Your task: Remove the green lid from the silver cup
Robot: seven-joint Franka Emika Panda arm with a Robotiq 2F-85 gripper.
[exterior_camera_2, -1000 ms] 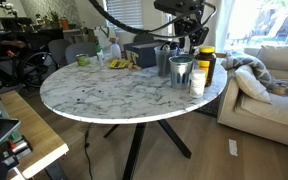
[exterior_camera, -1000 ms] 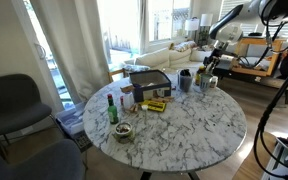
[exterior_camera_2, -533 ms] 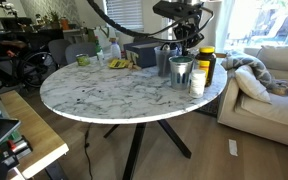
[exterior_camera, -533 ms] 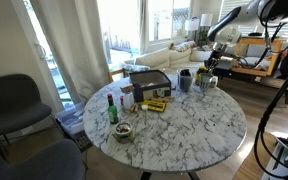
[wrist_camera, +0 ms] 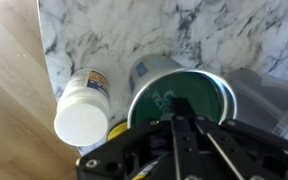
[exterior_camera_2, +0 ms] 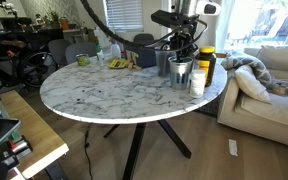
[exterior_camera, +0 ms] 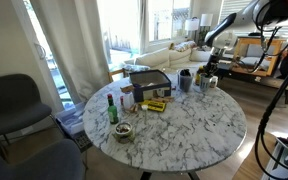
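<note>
One green lid (wrist_camera: 210, 100) sits on one silver cup (wrist_camera: 148, 67). One white bottle (wrist_camera: 82, 118) stands just left. The gripper (wrist_camera: 177, 108) jaws are shut.

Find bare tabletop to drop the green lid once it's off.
Free: the wide bare marble of the table between the small bowl and the silver cup. Crowded: the table edge, where the silver cup is packed against the white bottle and yellow jar.

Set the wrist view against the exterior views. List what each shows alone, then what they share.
Wrist only: the green lid's round top seen close from above. Exterior only: the green bottle, the grey chair and the sofa. Shared: the green lid, the marble table and the white bottle beside the silver cup.
</note>
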